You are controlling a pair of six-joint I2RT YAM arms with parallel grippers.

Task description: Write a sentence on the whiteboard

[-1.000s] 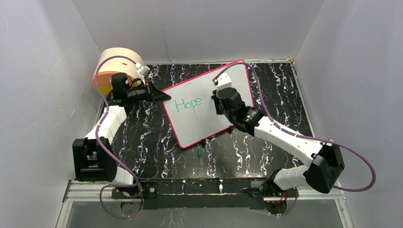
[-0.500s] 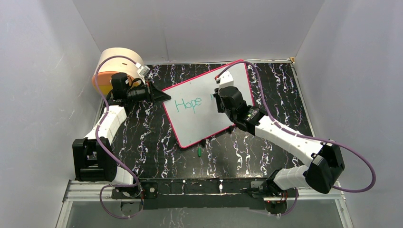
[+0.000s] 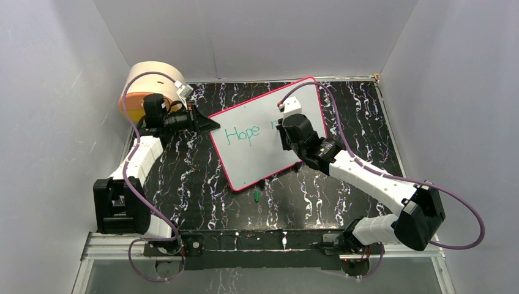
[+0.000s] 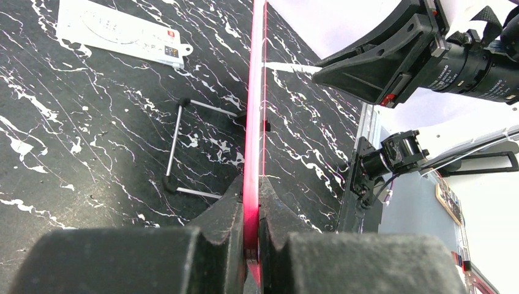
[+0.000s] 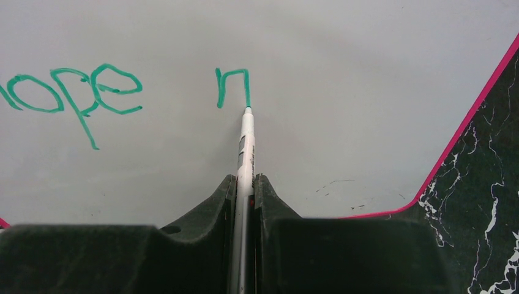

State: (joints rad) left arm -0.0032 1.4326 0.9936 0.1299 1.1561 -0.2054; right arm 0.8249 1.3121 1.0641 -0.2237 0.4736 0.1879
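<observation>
The whiteboard [image 3: 257, 153], white with a pink-red rim, stands tilted on a wire stand. My left gripper [image 3: 208, 124] is shut on its left rim [image 4: 252, 153]. The sentence [image 3: 242, 135] reads "Hope" in teal, with an "n" [image 5: 232, 86] to its right. My right gripper [image 3: 280, 128] is shut on a white pen [image 5: 245, 159], whose tip touches the board at the foot of the "n".
A green pen cap [image 3: 257, 196] lies on the black marbled table in front of the board. A tan round container [image 3: 147, 79] stands at the back left. A small white printed card [image 4: 119, 30] and the board's wire stand [image 4: 177, 147] lie behind the board.
The right gripper moved slightly right along the board and the pen drew an "n" after "Hope". The left arm has not moved.
</observation>
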